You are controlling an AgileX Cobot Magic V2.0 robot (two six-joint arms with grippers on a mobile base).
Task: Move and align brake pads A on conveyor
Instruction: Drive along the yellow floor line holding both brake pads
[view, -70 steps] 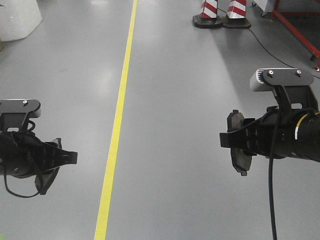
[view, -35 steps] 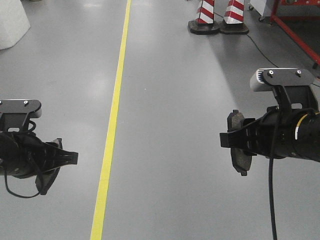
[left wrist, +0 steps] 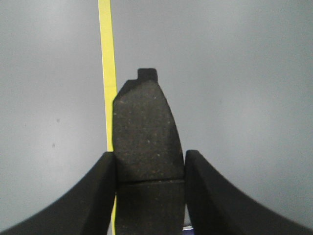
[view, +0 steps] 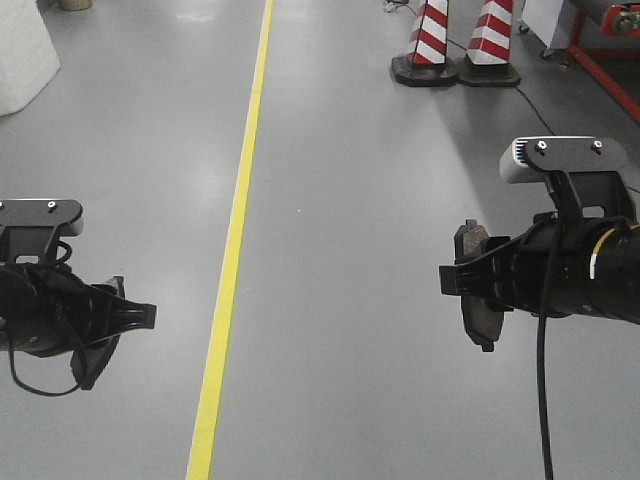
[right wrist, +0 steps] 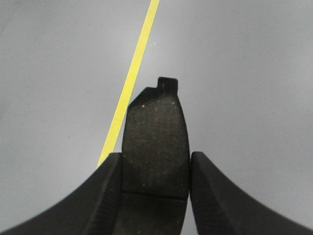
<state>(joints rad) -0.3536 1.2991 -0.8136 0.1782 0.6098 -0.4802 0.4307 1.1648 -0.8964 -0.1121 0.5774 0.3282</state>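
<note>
Between the earlier frames and this one, the floor scene shifted in the front view: the yellow floor line (view: pixel 232 240) and the two red-and-white striped cones (view: pixel 460 40) sat at a different place in the picture, while both arms kept the same positions in it. Left gripper (view: pixel 125 318) hung at the lower left of the front view, above the grey floor (view: pixel 340 200); in its wrist view its fingers (left wrist: pixel 98 196) pinched a dark grey brake pad (left wrist: pixel 146 137) from either side, the pad's notched end projecting forward beyond the fingertips. Right gripper (view: pixel 462 282) hung at the right, higher than the other, beneath its white wrist camera (view: pixel 560 158); its fingers (right wrist: pixel 110 196) likewise clamped a second brake pad (right wrist: pixel 156 142), seen edge-on in the front view (view: pixel 477 296) and held roughly upright. A thin groove crossed each pad near the fingertips. Both pads were held in the air over the floor, well apart from one another, with the yellow line running between them. A red metal frame (view: pixel 605 70) stood at the upper right, and a white block (view: pixel 20 50) at the upper left. No conveyor appeared in any view.
</note>
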